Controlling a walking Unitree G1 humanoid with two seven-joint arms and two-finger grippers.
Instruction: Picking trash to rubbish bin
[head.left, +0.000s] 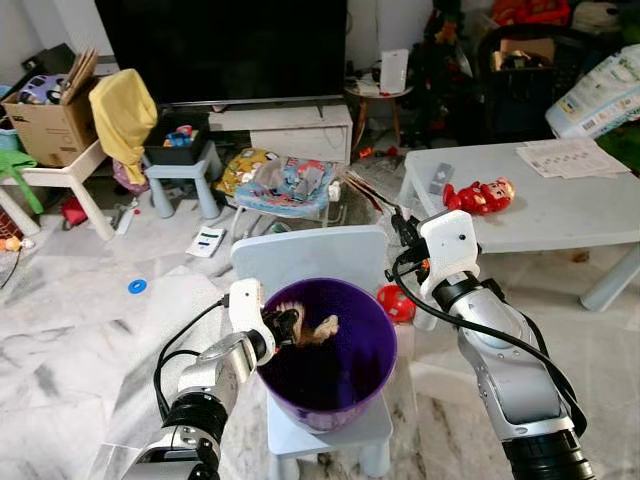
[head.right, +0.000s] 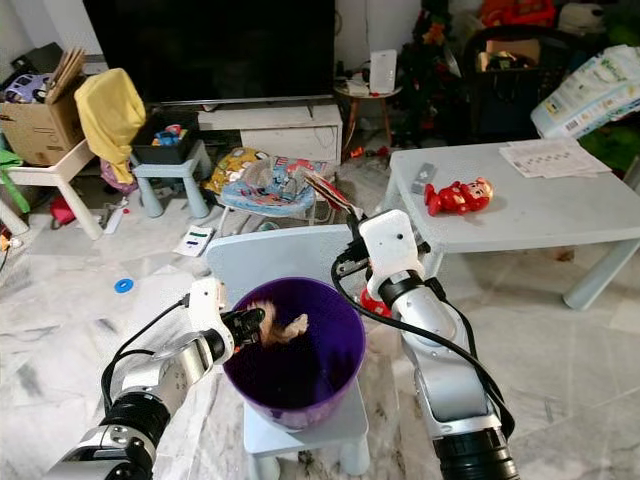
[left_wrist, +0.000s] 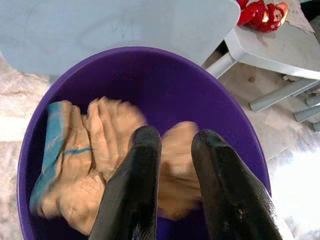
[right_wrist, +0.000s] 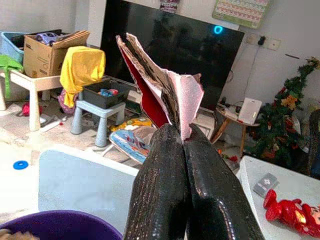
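A purple rubbish bin (head.left: 345, 405) stands on the seat of a small pale-blue chair (head.left: 300, 255) right in front of me. My left gripper (head.left: 287, 326) reaches over the bin's left rim, fingers slightly apart and gripping nothing. Just beyond the fingertips (left_wrist: 145, 137), crumpled tan paper trash (left_wrist: 112, 125) with a teal strip is dropping into the bin, blurred. My right gripper (right_wrist: 184, 131) is raised behind the bin's right side, above the chair back. It is shut on a flat torn piece of cardboard (right_wrist: 160, 75) with red and pink faces, which sticks up and away from the fingers.
A grey low table (head.left: 560, 215) at right carries a red toy figure (head.left: 480, 195) and papers. A red ball (head.left: 397, 303) lies on the floor by the chair. Stools, a baby bouncer (head.left: 290, 185), a cardboard box and a TV stand crowd the back.
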